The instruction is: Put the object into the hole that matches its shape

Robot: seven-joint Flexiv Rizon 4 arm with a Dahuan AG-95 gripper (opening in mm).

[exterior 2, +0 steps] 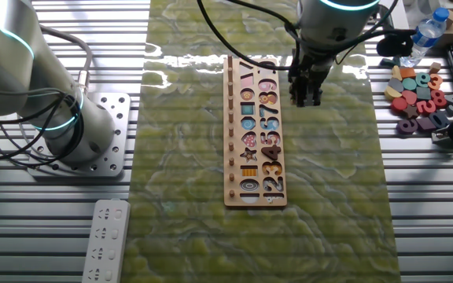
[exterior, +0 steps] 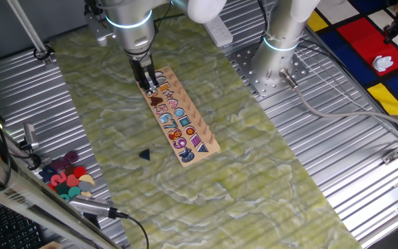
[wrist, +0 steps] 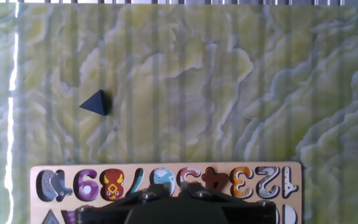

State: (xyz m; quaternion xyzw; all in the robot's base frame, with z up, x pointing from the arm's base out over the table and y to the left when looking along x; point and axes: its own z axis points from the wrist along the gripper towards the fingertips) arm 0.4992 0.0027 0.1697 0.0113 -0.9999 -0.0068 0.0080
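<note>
Navy triangle piece (exterior: 144,155) on mat, well apart from tool (exterior: 147,85) over board (exterior: 209,147).

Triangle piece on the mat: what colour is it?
Dark navy, almost black; the triangle shows best in the hand view.

A green marbled mat (exterior 2: 321,196) covers the table; loose colourful pieces (exterior 2: 417,88), a water bottle (exterior 2: 429,27) and a white power strip (exterior 2: 105,240) lie around.
</note>
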